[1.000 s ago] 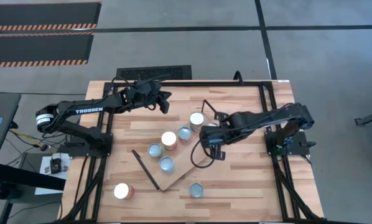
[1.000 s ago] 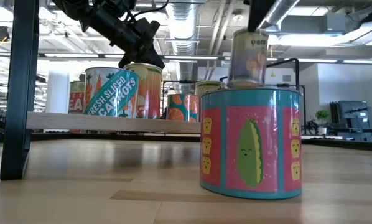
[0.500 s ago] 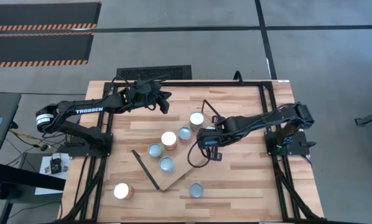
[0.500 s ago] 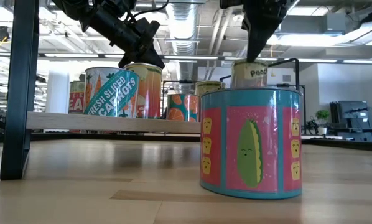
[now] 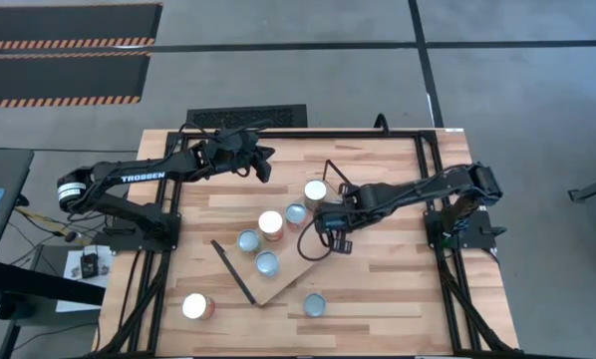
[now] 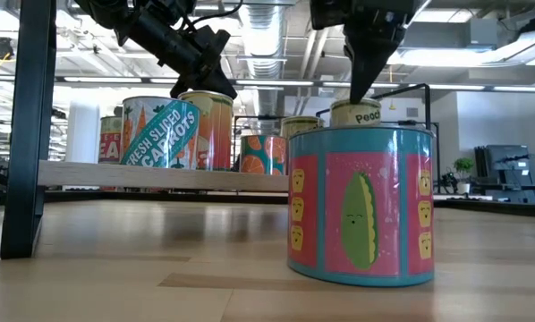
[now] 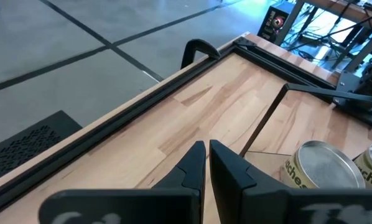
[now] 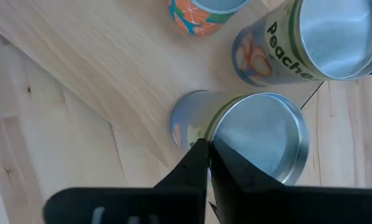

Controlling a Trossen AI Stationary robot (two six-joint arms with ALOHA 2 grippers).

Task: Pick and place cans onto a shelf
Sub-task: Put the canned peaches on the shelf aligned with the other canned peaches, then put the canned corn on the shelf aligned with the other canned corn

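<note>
The right wrist view shows the right gripper [image 8: 206,149] with its jaws pinched almost together on the rim of a silver-topped peach can [image 8: 260,134], low over the shelf [image 8: 111,68], just beside a second peach can [image 8: 310,40]. The tin looks hard and smooth, so it will not squash, but it may slip or tip. If it is full, it is probably heavy for such a small pinch. A hold across its round sides would likely be safer. The cans are open at the top, and the labels hint at what goes inside, like the carrot can [image 6: 160,132]. In the high view, the blue-topped can [image 5: 315,305] sits on the counter [image 5: 378,289], off the shelf. The left gripper [image 5: 263,165] waits over the far side, jaws nearly together and holding nothing.
</note>
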